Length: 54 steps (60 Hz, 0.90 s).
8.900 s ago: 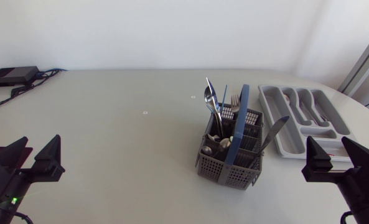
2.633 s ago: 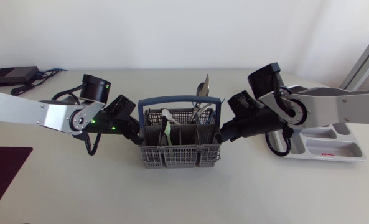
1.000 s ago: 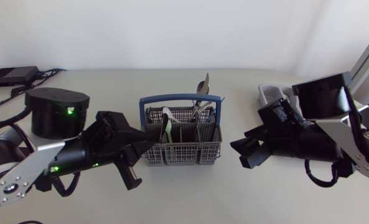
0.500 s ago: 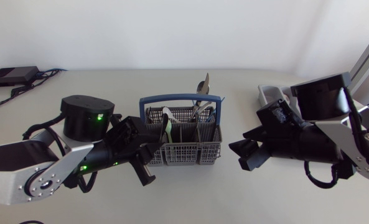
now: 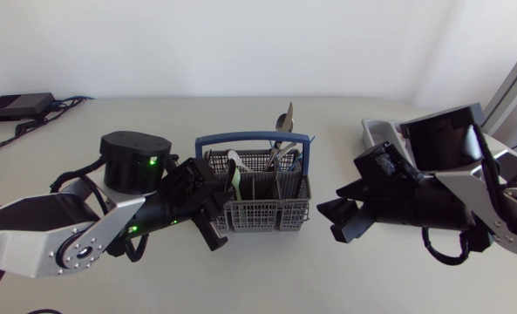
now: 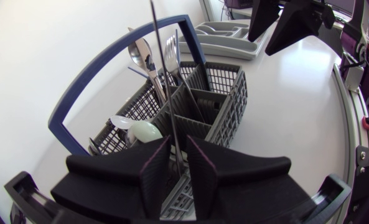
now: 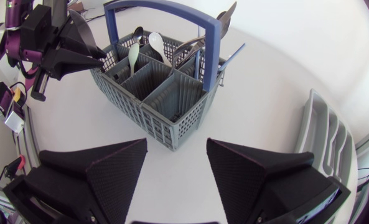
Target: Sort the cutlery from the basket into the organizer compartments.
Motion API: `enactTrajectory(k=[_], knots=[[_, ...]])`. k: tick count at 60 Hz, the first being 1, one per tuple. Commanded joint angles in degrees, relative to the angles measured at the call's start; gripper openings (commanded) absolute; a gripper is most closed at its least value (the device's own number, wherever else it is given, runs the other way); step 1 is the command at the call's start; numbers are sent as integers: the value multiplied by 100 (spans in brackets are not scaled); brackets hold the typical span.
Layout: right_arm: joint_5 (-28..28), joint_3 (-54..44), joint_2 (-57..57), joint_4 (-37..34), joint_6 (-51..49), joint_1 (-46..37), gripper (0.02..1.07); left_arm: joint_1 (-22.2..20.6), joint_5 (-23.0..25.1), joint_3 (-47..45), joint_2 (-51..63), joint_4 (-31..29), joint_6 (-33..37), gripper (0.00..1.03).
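Observation:
The grey cutlery basket (image 5: pixel 256 212) with its blue handle (image 5: pixel 254 138) stands mid-table and holds several pieces, among them a spoon (image 6: pixel 137 53), a fork (image 6: pixel 172 50) and a pale spoon (image 6: pixel 145 130). My left gripper (image 5: pixel 214 219) is at the basket's left end. In the left wrist view its fingers (image 6: pixel 154 174) stand a narrow gap apart, with a thin metal utensil (image 6: pixel 165 81) upright between them and not clearly touched from both sides. My right gripper (image 5: pixel 329 222) hangs wide open and empty, just right of the basket (image 7: pixel 165 106). The grey organizer (image 5: pixel 382 131) lies at the right, mostly behind the right arm.
A black box (image 5: pixel 18 106) with cables sits at the table's back left corner. The right arm's bulky links cover most of the organizer (image 7: pixel 324 137). Bare tabletop lies in front of the basket and behind it.
My left gripper has swung in to the right, up to the basket's left end, and its fingers have narrowed a lot. The right arm has also shifted.

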Motion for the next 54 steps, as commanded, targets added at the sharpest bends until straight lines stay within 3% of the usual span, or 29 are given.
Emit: enactTrajectory(k=[1,3,34,48,54], knots=[[-4,-65,95,64,41,55,72,-49,-32,153,143,113,-93,8],[-4,-74,95,64,41,55,72,-58,-76,144,152,174,-102,4],[5,-101,121,55,41,108,72,21,-173,-93,-560,350,-331,4],[14,14,59,-50,41,213,72,267,197,38,-1237,-46,-594,4],[14,119,-20,-138,41,318,72,390,416,285,-1721,-485,-805,4]])
